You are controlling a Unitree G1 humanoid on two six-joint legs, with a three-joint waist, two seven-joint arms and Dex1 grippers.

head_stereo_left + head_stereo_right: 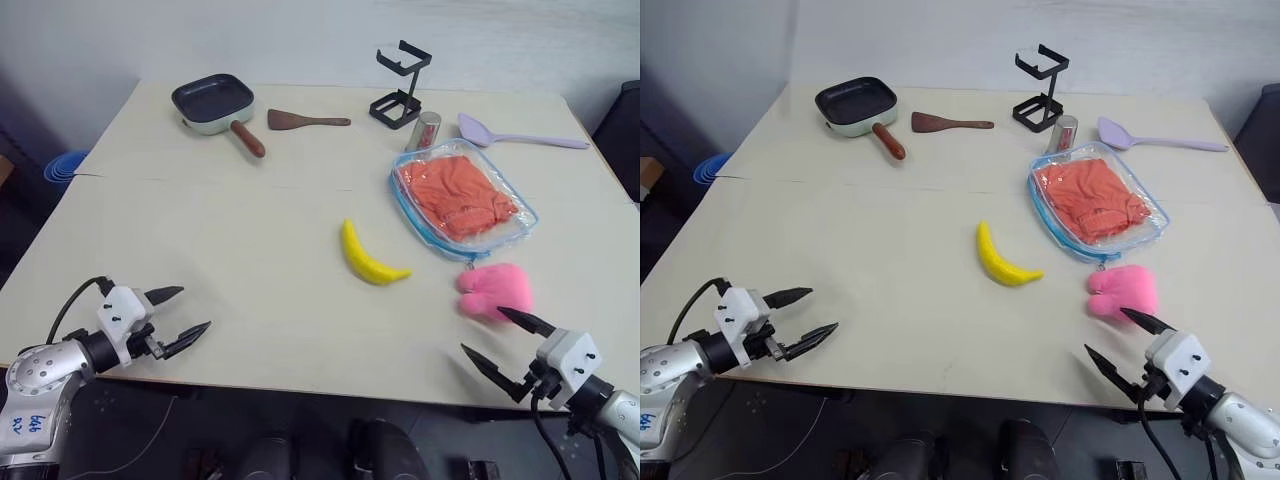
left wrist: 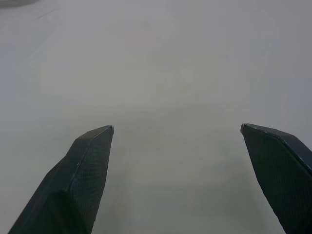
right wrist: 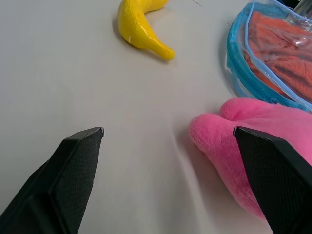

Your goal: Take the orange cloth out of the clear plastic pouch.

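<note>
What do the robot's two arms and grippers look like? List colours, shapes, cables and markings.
Each arm is a silver-grey metal limb ending in a white, boxy wrist block. The left gripper and right gripper each carry two black, tapered, pointed fingers with a fine woven texture. A black cable loops over each wrist. The left forearm bears small blue handwritten marks.

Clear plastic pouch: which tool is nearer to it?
Right. The right tool sits just short of the clear plastic pouch, beside the pink plush; the left tool is far across the table.
</note>
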